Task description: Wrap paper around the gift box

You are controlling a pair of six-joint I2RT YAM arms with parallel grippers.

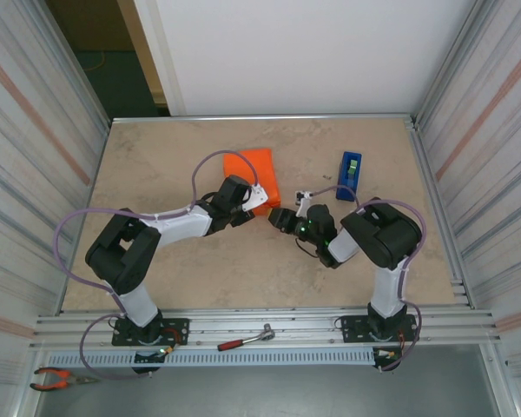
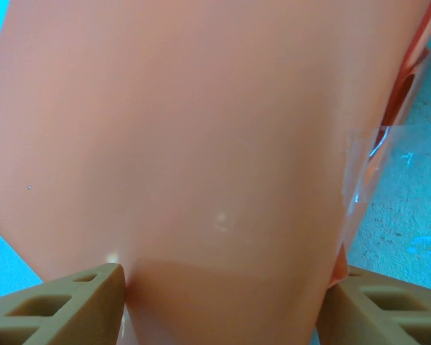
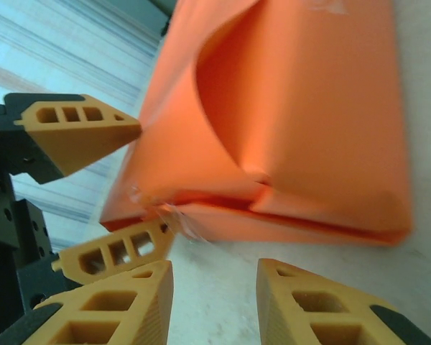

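One paper (image 1: 260, 169) — bright orange, folded, box-shaped

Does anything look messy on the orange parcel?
Yes. The bright orange paper bulges in a loose curved fold at the parcel's end instead of lying flat, and a scrap of clear tape sticks out past its edge, near the left gripper holding it.

Orange paper (image 3: 302, 122) beyond parted right gripper (image 3: 214, 279)

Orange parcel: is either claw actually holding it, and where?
The left gripper clamps the folded paper at one end, a finger on each side. The right gripper is open and holds nothing.
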